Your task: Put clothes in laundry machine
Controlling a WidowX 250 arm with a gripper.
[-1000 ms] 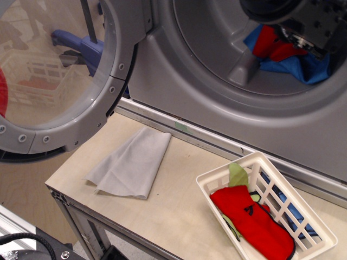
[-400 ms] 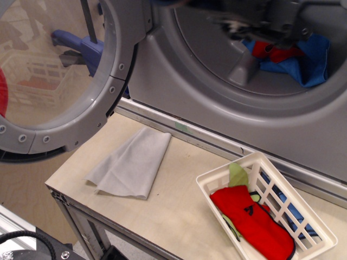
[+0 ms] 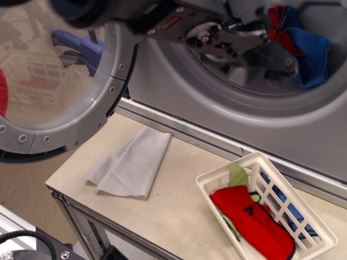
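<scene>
Now tool (image 3: 271, 24) w/ clothes (image 3: 303, 49) in drum.

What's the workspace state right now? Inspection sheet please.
Surface: wooden table, in front of the laundry machine; door open.
Job's things: blue and red clothes in the drum; red and green pieces in the white basket.
Clutter: grey cloth flat on the table.
Tool: tool blurred at the drum mouth; state unclear.
Cables: black cable bottom left.
Surroundings: purple object behind the door.
</scene>
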